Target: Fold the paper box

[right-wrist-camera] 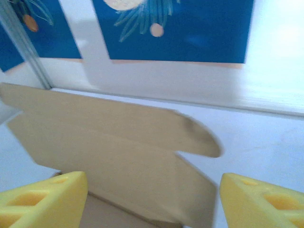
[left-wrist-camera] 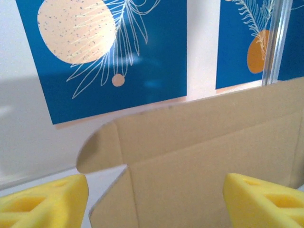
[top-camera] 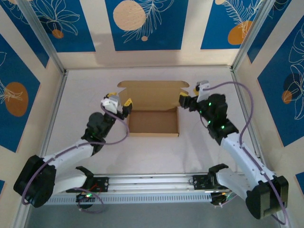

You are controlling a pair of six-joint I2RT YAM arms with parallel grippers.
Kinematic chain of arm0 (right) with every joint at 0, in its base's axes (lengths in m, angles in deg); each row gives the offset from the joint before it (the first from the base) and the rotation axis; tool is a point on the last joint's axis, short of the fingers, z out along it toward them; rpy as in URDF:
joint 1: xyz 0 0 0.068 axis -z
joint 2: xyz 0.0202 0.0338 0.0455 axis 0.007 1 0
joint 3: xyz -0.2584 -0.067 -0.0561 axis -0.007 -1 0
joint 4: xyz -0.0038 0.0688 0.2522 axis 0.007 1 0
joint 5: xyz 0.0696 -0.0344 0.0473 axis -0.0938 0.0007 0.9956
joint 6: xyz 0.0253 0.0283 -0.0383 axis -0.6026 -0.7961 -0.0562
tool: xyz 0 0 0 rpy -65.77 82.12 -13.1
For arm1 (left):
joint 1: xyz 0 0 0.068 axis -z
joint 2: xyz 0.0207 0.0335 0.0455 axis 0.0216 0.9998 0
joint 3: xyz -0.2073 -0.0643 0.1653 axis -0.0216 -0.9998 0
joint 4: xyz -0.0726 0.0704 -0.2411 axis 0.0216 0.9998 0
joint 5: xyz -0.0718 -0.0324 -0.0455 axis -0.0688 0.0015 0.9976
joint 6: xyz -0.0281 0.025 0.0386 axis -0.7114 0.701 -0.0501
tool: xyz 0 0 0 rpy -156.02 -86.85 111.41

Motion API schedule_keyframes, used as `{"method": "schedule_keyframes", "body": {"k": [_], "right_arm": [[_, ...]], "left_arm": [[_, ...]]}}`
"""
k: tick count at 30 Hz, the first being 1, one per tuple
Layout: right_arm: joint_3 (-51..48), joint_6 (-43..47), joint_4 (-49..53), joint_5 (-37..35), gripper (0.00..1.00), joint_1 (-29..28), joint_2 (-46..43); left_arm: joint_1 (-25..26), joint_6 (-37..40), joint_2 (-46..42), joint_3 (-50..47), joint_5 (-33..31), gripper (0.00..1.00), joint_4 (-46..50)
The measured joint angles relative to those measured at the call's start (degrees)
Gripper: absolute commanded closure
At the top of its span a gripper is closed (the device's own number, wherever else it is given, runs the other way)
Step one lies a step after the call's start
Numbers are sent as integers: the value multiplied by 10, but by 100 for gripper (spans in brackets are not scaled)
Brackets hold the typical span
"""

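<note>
Backdrop is blue wall panels with white leaf drawings and orange circles, around a white tabletop. The plain brown cardboard mailer box lies right between the two tools, with its shallow tray formed and the lid panel open behind it. The left gripper sits at the box's left rear corner and the right gripper at the right rear corner. Both have their yellow pads spread wide with nothing pinched, and the wrist views show the lid straight ahead of each. My guess is this thing is super light and stiff across the panels but floppy at the score lines, and it'll probably skate on that smooth table. I'd pinch the thin lid edge near the rounded ear tabs, and gently, because cardboard creases. No logos, labels or writing that I can read anywhere.
</note>
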Motion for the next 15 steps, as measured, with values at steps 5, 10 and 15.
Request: {"method": "schedule_keyframes", "body": {"k": [5,10,15], "right_arm": [[58,26,82,79,21,64,89],[96,51,129,141,18,85,180],[125,64,141,178,20,105,220]], "left_arm": [[-95,-2,26,74,93,24,138],[-167,-8,99,120,195,24,214],[-207,-25,158,151,289,25,239]]}}
